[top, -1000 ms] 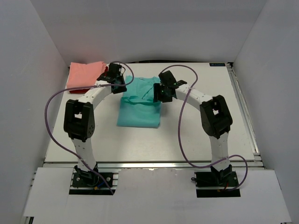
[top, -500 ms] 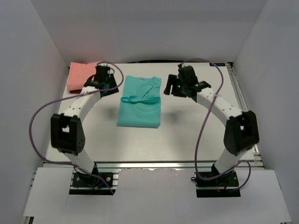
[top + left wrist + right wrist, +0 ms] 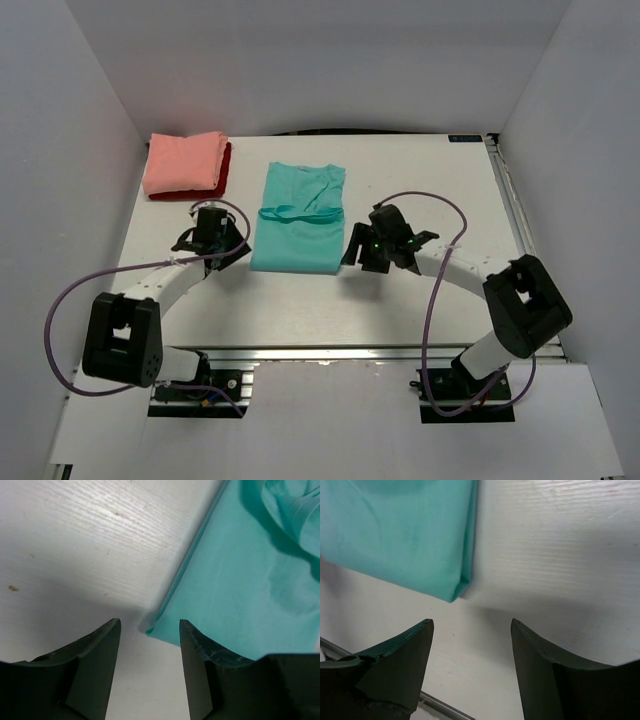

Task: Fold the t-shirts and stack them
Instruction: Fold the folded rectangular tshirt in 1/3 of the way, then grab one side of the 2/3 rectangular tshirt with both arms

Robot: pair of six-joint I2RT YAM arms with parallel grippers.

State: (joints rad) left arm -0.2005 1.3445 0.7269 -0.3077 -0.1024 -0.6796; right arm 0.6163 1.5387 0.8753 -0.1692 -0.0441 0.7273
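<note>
The teal t-shirt lies flat mid-table as a long narrow folded strip, collar end rumpled. My left gripper sits low at its near-left corner, open, nothing between the fingers. In the left wrist view the left gripper frames that corner of the teal shirt. My right gripper is open just off the near-right corner. The right wrist view shows the right gripper a little short of the teal shirt's corner. The salmon-pink t-shirt lies folded on the dark red t-shirt at the back left.
White walls close in the table on the left, right and back. A metal rail runs along the near edge and another along the right side. Purple cables loop off both arms.
Both arms left the teal shirt's middle, swung outwards and came back low to its near corners. Both grippers have opened wider.
</note>
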